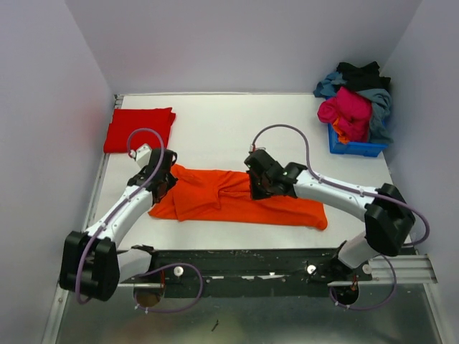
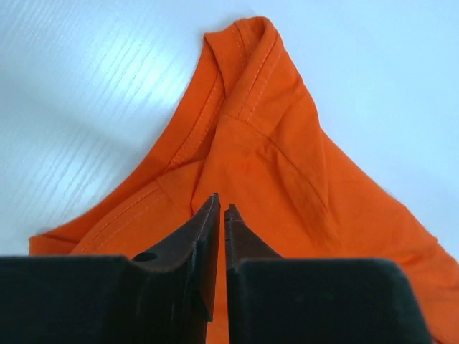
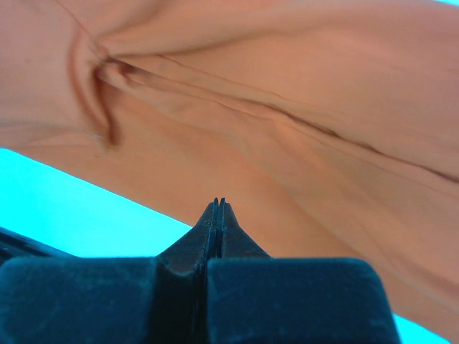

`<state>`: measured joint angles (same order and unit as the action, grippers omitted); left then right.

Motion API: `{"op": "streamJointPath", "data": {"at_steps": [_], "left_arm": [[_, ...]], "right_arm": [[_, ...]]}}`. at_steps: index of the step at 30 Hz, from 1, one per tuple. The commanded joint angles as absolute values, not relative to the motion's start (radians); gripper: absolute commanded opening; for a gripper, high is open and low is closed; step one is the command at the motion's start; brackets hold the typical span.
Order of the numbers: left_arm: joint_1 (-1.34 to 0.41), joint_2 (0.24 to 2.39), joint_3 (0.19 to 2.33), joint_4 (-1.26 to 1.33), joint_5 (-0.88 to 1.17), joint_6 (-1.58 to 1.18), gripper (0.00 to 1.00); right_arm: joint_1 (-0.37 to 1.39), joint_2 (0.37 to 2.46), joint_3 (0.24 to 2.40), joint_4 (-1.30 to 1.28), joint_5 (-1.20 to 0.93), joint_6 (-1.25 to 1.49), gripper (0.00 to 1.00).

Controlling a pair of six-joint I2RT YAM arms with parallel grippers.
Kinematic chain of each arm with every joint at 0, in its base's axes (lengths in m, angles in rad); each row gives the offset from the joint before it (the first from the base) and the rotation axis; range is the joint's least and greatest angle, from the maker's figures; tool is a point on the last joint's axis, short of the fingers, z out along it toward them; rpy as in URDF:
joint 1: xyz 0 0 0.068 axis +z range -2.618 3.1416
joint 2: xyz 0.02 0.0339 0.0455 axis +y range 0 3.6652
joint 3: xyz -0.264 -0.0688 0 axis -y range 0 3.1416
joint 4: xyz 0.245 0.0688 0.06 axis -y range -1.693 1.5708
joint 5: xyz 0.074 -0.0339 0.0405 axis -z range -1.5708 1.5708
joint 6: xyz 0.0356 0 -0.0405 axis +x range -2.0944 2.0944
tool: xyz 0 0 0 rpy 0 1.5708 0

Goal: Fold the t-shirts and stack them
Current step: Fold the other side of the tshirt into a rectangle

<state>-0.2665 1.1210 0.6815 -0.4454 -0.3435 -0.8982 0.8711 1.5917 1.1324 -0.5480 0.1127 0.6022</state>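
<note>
White-tubed arms (image 1: 123, 206) with bulky black joints, thin purple cables (image 1: 287, 127) and tapered black jaws.

Closed right gripper (image 3: 218, 203), creased orange t-shirt (image 3: 301, 86) beneath

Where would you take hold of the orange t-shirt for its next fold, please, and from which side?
On the orange t-shirt, likely the stitched hem at its left end. Come down from above: the hem rises in a doubled ridge the jaws can pinch, while the rest lies flatter.

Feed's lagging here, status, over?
Right fingers shut over middle of orange shirt. Left fingers nearly closed at one end, grip unclear. Nothing in the way.
</note>
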Motion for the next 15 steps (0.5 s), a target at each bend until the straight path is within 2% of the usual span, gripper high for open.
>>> {"op": "streamJointPath", "data": {"at_steps": [1,9,15], "left_arm": [[-0.252,1.239,0.745,-0.348,-0.414,-0.917,0.17],[-0.233,1.462,0.808,-0.224,-0.336,-0.911,0.07],[-0.207,1.637,0.871,-0.25,-0.264,-0.925,0.0]], "right_arm": [[0.871,1.482,1.008,-0.529,0.241,0.624,0.01],[0.867,1.339,0.839,-0.541,0.336,0.664,0.01],[0.793,1.316,0.821,-0.566,0.373,0.667,0.01]]}}
